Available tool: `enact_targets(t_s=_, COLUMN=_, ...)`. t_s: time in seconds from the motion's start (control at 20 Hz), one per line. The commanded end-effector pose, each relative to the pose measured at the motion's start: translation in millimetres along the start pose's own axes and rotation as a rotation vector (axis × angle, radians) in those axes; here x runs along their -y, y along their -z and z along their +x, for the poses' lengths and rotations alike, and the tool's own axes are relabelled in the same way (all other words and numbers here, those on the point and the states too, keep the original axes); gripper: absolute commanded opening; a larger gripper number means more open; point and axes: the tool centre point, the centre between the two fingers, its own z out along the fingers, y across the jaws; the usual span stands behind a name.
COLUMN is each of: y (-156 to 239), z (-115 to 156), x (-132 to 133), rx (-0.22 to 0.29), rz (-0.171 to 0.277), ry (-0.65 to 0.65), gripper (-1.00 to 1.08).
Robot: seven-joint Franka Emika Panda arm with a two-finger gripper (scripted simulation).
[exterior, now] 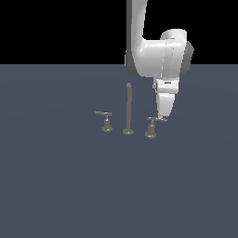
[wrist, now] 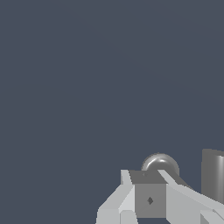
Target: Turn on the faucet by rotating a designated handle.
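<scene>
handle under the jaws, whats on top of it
The gripper tip sits on the handle bar's outer end. The bar's end beneath it is covered; whether the jaws are closed is unclear.

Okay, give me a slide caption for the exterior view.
Panda arm's tool lowered onto the handle at the exterior view's right of the faucet.

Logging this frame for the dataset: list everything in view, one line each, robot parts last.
spout post: 1, dull grey, upright at the middle of the faucet set.
handle: 1, grey lever on flared base, on the exterior view's right of the post, right at the gripper tip.
second handle: 1, grey, on the exterior view's left of the post, apart from the arm.
floor: 1, slate blue, under everything.
arm: 1, white, coming down from above.
gripper: 1, white, at the handle; open or shut cannot be told.
</scene>
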Motion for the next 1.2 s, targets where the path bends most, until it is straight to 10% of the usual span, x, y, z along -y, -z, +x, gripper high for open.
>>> enact_targets(t_s=0.0, y=0, z=0, x=0, rx=0.000, rz=0.000, ry=0.000, gripper=-1.00)
enact_targets(t_s=1.15, y=0, z=12, x=-57, rx=0.000, rz=0.004, ry=0.001, gripper=-1.00)
